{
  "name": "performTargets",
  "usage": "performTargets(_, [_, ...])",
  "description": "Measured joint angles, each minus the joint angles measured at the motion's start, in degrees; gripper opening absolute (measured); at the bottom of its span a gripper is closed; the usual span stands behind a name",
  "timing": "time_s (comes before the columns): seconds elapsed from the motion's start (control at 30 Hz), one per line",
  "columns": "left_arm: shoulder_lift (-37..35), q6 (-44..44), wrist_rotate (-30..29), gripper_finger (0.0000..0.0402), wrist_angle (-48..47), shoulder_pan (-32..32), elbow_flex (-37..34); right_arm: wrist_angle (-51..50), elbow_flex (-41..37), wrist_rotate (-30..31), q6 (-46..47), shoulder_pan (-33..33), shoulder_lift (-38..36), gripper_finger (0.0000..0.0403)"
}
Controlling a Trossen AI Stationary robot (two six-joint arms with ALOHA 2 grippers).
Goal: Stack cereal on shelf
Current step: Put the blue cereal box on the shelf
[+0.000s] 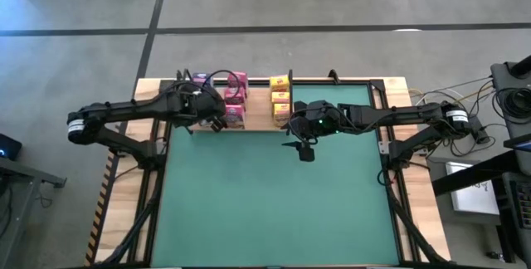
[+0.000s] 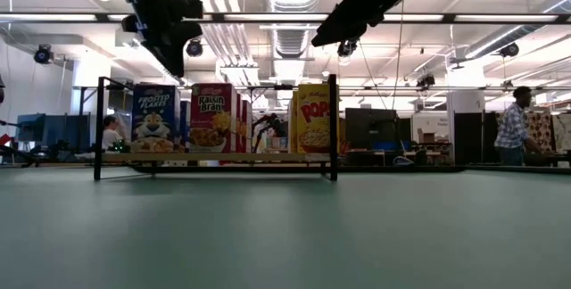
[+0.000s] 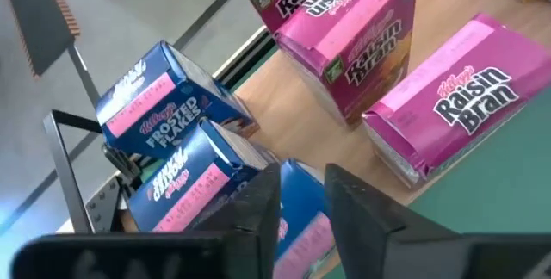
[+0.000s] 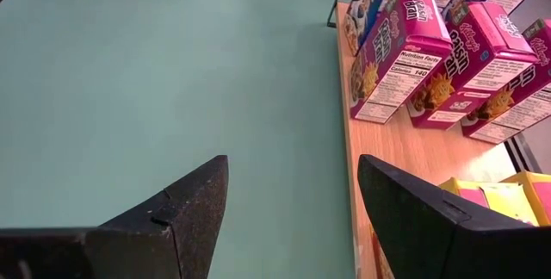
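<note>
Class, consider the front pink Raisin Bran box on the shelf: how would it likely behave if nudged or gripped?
The front pink Raisin Bran box stands tall and narrow on the shelf, so a high nudge would probably tip it. Being thin cardboard, it likely dents under hard squeezing. It seems light.

Blue, pink, yellow cereal boxes

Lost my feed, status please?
Left gripper over blue boxes, fingers apart. Right gripper open, empty, beside shelf. Pink boxes, yellow boxes shelved. Nothing blocking.
</note>
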Motion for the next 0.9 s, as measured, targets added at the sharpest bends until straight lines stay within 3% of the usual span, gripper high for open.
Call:
performTargets(0.23, [0.0, -0.9, 0.3, 0.004, 0.0, 0.1, -0.2, 0.0, 0.0, 0.0, 0.0, 0.0, 0.0, 0.0249])
performTargets(0.9, [0.1, -1.1, 1.9, 0.0038, -0.9, 0.1, -3.5, 0.0, 0.0, 0.0, 0.0, 0.0, 0.0, 0.0249])
